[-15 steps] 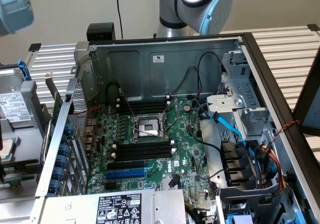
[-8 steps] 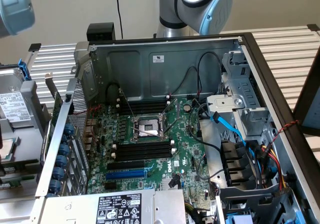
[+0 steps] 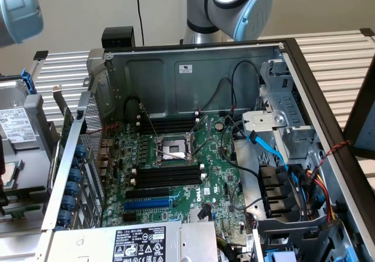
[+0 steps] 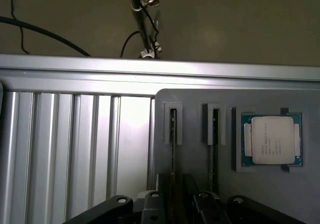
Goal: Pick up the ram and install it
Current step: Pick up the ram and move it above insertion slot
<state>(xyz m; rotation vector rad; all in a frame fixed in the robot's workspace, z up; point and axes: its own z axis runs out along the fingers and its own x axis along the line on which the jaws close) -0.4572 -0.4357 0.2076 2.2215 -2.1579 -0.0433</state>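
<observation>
in the wrist view the end effector (image 4: 177, 199) hangs over a flat grey holder plate (image 4: 195, 103) that lies on the ribbed aluminium desk (image 4: 75, 144). its two fingers (image 4: 151, 200) stand spread apart and grip nothing. the long thin ram stick (image 4: 173, 134) stands on edge in a narrow slot of the plate. it shows as a dark strip, and one end is hidden behind the end effector. a second stick of the same kind (image 4: 215, 134) stands in the neighbouring slot, parallel to the first and apart from it. just beside that one, in a square recess of the plate, lies a silver-capped processor with a green rim (image 4: 271, 140).

in the exterior view the grey robot arm (image 3: 234, 4) rises behind an open metal computer case (image 3: 193, 68). inside it lies a green motherboard (image 3: 217, 180) with a metal processor socket (image 3: 173, 150). black memory slots (image 3: 167, 177) run along two sides of the socket. a blue expansion slot (image 3: 146, 203) lies beside the nearer bank of them.
</observation>
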